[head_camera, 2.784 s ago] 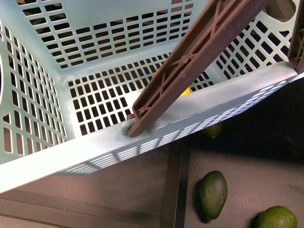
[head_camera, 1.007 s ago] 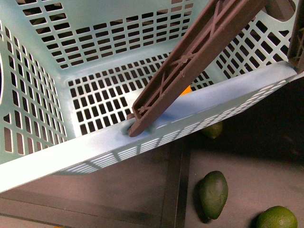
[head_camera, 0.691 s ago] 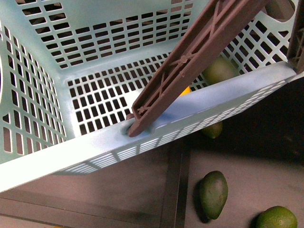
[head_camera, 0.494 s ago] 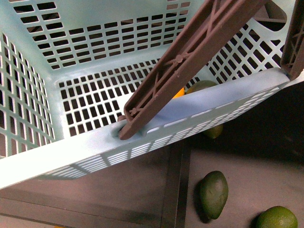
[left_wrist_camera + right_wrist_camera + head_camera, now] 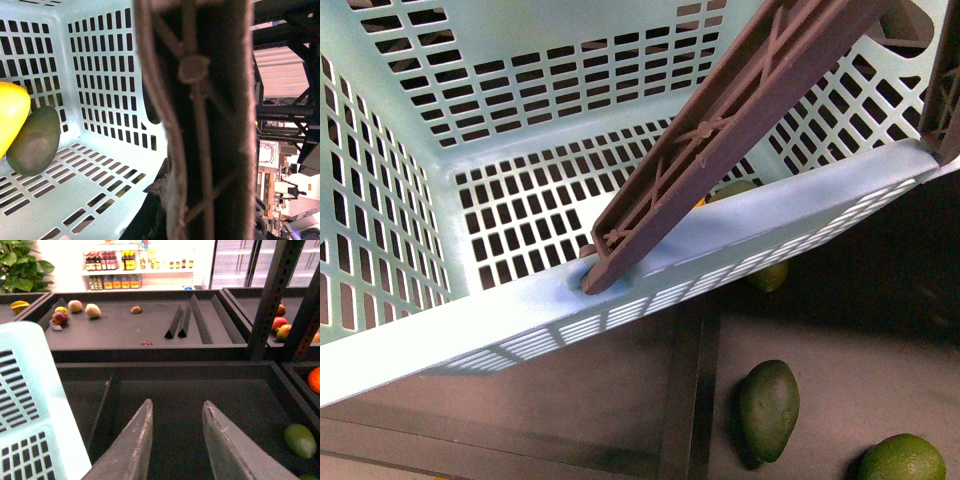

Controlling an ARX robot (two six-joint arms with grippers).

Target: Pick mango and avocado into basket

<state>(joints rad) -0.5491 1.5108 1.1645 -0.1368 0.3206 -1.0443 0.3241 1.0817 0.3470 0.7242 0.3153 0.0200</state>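
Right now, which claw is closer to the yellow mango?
Left. Its camera looks into the basket, with the mango close by. The right claw is outside the basket, open and empty over a dark tray.

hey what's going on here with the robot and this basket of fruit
A two-armed robot is loading fruit into a pale turquoise basket. In the left wrist view a yellow mango and a dark green avocado lie side by side on the basket floor, so both picks look done. The right hand is open and empty, above a dark bin beside the basket. The left hand is at the basket's brown handle. More green fruit lies in the dark tray below the basket.
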